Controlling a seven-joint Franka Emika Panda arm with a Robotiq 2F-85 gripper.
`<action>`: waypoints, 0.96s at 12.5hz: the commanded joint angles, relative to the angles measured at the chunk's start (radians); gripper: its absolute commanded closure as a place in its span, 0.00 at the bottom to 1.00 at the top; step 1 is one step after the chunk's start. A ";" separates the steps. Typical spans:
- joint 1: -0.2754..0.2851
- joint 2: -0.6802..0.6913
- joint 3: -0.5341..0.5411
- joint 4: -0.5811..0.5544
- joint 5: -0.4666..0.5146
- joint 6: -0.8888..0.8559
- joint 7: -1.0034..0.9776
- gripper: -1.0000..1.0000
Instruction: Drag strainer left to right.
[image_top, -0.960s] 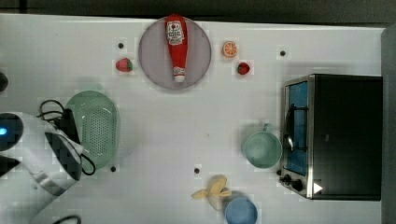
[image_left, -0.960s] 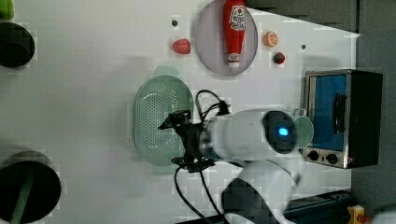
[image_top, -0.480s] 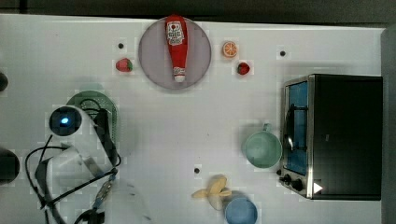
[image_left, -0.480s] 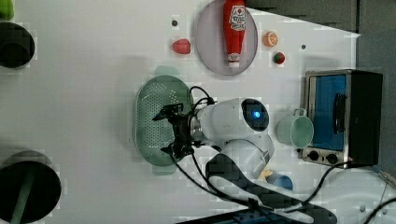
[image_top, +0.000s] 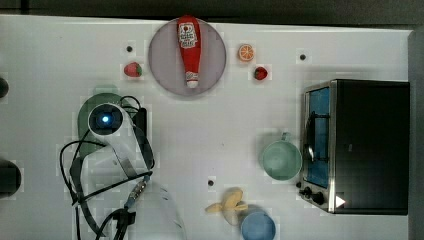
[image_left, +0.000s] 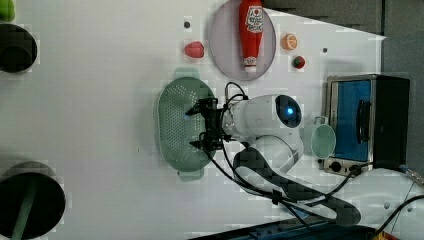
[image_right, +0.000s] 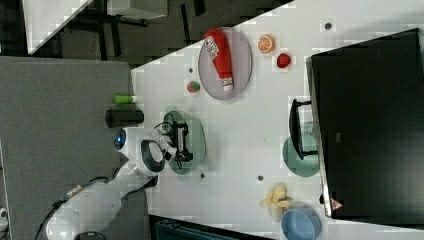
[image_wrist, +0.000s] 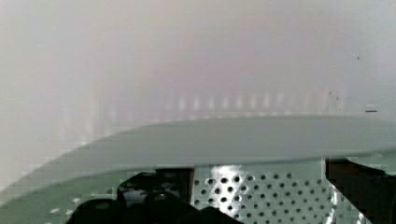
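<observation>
1 spread hand (image_left: 199, 127) over strainer (image_left: 176, 125)

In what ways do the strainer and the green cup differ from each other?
The strainer is an oval bowl full of small holes; the cup is round and solid. The strainer is clearly larger than the cup. The strainer has tab handles at its two ends, the cup one side handle. The strainer lies under the arm, the cup beside the toaster oven. Both are pale mint green and stand open side up.
</observation>
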 joint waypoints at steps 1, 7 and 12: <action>0.022 -0.046 -0.025 -0.028 0.001 0.002 0.044 0.00; -0.007 -0.162 -0.128 -0.166 0.001 0.003 -0.008 0.00; -0.041 -0.205 -0.238 -0.224 0.001 0.018 -0.159 0.00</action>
